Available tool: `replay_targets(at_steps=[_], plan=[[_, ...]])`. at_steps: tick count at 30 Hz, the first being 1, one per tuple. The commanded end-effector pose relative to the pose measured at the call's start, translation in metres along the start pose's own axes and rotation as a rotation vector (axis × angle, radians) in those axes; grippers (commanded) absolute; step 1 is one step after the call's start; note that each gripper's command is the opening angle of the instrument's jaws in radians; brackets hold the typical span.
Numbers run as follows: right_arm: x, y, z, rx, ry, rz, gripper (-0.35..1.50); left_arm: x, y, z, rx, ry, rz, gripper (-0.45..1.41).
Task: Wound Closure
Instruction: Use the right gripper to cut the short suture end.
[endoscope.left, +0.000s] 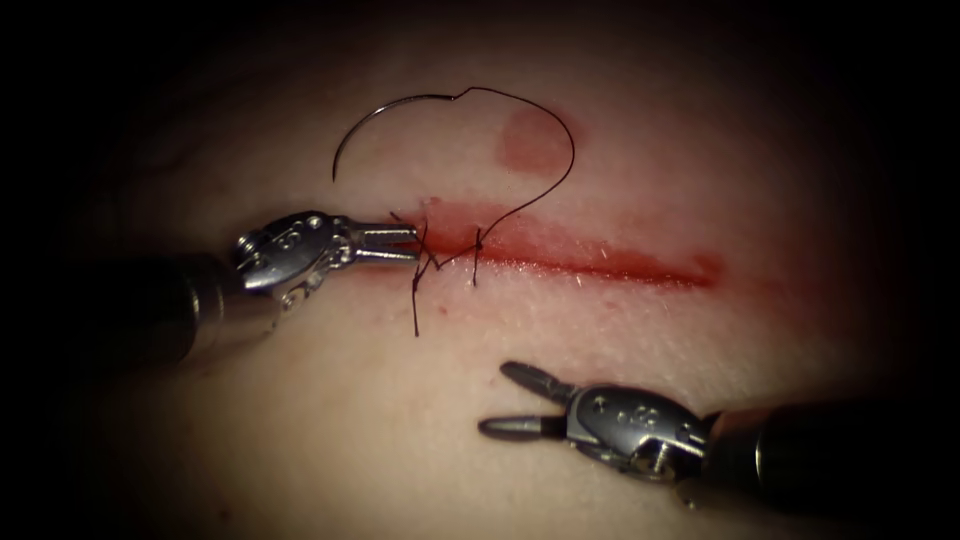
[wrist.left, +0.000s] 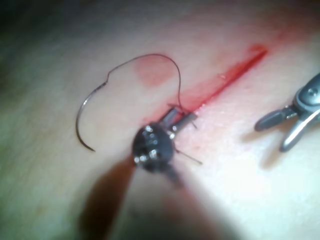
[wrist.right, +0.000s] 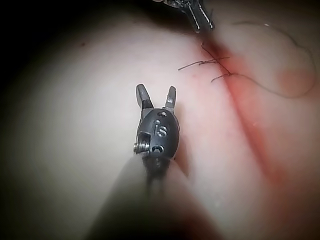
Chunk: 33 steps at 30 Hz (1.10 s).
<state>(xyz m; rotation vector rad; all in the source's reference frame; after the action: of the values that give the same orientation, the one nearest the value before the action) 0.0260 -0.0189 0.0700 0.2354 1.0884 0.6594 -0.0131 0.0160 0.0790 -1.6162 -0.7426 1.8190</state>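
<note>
The thin curved steel needle (endoscope.left: 372, 122) lies free on the pale pork tissue (endoscope.left: 300, 440), above the red cut's (endoscope.left: 590, 262) left end (nearer the left arm). Left end effector (endoscope.left: 410, 243) is slightly open beside the dark thread (endoscope.left: 545, 190), holding nothing; right end effector (endoscope.left: 512, 400) gapes, holding nothing.

- Setting: a surgical training bench in a lab, not an operating theatre.
- Evidence 1: the work surface is a slab of pale tissue (endoscope.left: 560, 340) with skin texture, lit by one tight pool of light, dark all round it.
- Evidence 2: a straight red cut (endoscope.left: 590, 262) runs across the slab, with dark thread (endoscope.left: 545, 190) and a curved needle (endoscope.left: 385, 125) lying on it.
- Evidence 3: two slim metal wristed tools, left tool (endoscope.left: 405, 243) and right tool (endoscope.left: 515, 402), reach in on long shafts, typical of a robotic surgery rig.
</note>
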Motion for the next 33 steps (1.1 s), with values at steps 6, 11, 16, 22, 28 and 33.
replay_targets(at_steps=[6,11,16,22,28,33], plan=[[-0.0007,-0.0003,0.0007,0.003,-0.005,0.003,0.67,-0.0005,0.0000,0.0013,0.003,0.004,-0.002,0.54],[-0.0008,-0.0001,0.0008,0.002,-0.005,0.003,0.66,0.0002,0.0008,0.0012,-0.017,0.007,-0.026,0.67],[-0.0008,0.0000,0.0009,0.000,-0.005,0.004,0.66,0.0018,0.0014,0.0010,-0.028,0.035,-0.040,0.64],[-0.0008,0.0000,0.0010,0.000,-0.005,0.003,0.66,0.0033,0.0015,0.0014,-0.030,0.073,-0.050,0.54],[-0.0009,-0.0002,0.0009,0.002,-0.008,0.002,0.66,0.0024,0.0018,0.0020,-0.031,0.071,-0.042,0.51],[-0.0009,-0.0001,0.0010,0.001,-0.008,0.002,0.66,0.0017,0.0023,0.0019,-0.043,0.068,-0.035,0.25]])
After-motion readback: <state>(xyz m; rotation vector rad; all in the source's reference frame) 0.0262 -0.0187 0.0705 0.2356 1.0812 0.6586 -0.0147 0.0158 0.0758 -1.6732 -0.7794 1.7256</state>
